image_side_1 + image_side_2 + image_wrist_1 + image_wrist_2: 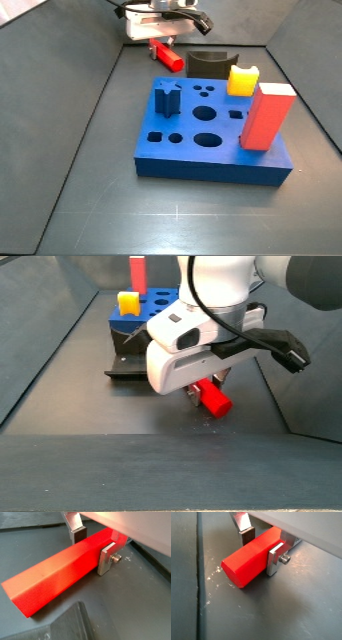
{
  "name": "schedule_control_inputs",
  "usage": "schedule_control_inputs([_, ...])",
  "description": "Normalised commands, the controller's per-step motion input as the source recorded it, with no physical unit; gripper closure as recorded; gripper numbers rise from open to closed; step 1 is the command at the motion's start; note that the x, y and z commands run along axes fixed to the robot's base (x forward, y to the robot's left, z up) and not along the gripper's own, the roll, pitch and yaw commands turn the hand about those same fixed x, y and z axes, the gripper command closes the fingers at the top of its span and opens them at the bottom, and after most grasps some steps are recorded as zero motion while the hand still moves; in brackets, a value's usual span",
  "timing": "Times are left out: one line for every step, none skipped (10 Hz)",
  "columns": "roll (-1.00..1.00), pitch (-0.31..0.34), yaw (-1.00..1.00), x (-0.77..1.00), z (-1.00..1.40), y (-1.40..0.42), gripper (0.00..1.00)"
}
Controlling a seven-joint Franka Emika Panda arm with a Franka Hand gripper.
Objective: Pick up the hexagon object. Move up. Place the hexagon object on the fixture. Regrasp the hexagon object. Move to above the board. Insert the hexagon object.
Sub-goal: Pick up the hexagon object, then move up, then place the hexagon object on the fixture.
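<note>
Red fills both wrist views: the rod [57,574] lies between our gripper's [92,543] silver fingers [107,558], which press it around its middle from both sides, so we judge them closed on it. In a side view the rod [166,53] sits low at the back of the worktop [94,190], just beside the fixture [207,64], with the gripper [168,36] above it. Whether it is already clear of the worktop we cannot tell.

Our grip is nearer the middle, so the rod overhangs on both sides. As we lift, that weight could swing it between the pads, and a tilted rod would land badly in the fixture's recess. The fixture is also close; a careless rise could clip it. The board [214,160] waits well apart, with other blocks standing in it.
</note>
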Motion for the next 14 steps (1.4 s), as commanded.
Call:
schedule_control_inputs([0.0,0.0,0.0,0.0,0.0,0.0,1.0])
schedule_control_inputs([0.0,0.0,0.0,0.0,0.0,0.0,1.0])
schedule_control_inputs([0.0,0.0,0.0,0.0,0.0,0.0,1.0])
schedule_control_inputs([0.0,0.0,0.0,0.0,0.0,0.0,1.0])
schedule_control_inputs([0.0,0.0,0.0,0.0,0.0,0.0,1.0])
schedule_control_inputs([0.0,0.0,0.0,0.0,0.0,0.0,1.0])
schedule_control_inputs([0.0,0.0,0.0,0.0,0.0,0.0,1.0])
schedule_control_inputs([0.0,0.0,0.0,0.0,0.83,0.0,1.0])
schedule_control_inputs([0.0,0.035,0.02,-0.07,0.77,0.02,1.0])
schedule_control_inputs([0.0,0.028,0.01,-0.06,0.68,0.02,1.0])
schedule_control_inputs([0.02,0.026,0.0,-0.04,0.53,0.01,1.0])
schedule_control_inputs([0.02,0.035,-0.01,-0.03,0.4,0.01,1.0])
schedule_control_inputs([0.03,0.041,-0.01,-0.02,0.31,0.0,1.0])
schedule_control_inputs([0.0,0.0,0.0,0.0,1.0,0.0,1.0])
